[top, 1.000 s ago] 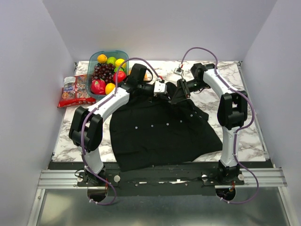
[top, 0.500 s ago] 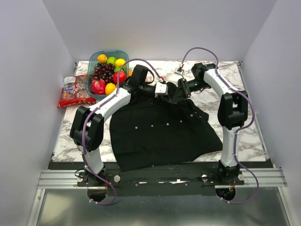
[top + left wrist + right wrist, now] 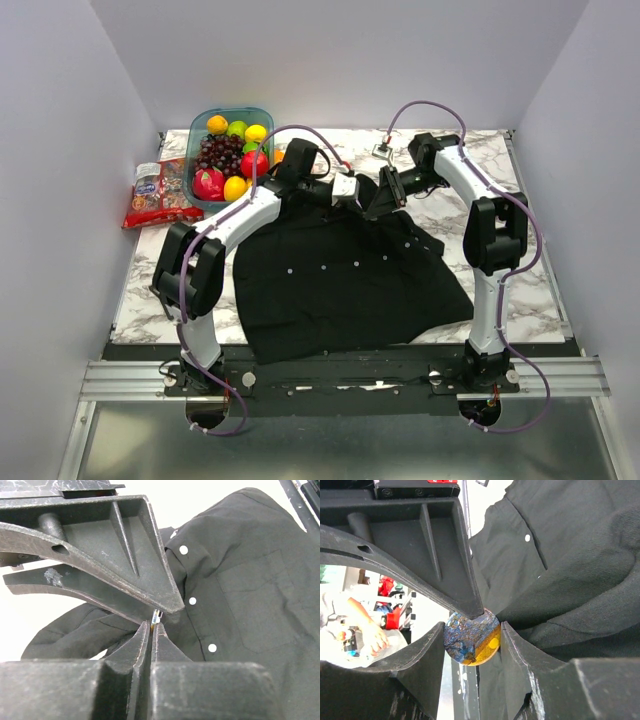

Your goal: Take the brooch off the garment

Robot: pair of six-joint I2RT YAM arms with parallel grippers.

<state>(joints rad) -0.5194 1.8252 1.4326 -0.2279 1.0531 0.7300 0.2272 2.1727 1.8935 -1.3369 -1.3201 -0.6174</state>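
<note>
Left gripper [image 3: 151, 626]: clenched on a thin pale sliver [image 3: 155, 616] beside the button row [image 3: 192, 600] of the garment [image 3: 240, 580], probably the fastening, though this cannot be confirmed. Right gripper [image 3: 471, 641]: grasping the brooch [image 3: 470, 639] by its rim at the garment's far edge, presumably steadying it. Compared with the earlier frame, the left arm has barely moved.

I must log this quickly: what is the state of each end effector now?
Left end effector: closed, pinching a small thin piece, unclear what.
Right end effector: holding the brooch.
</note>
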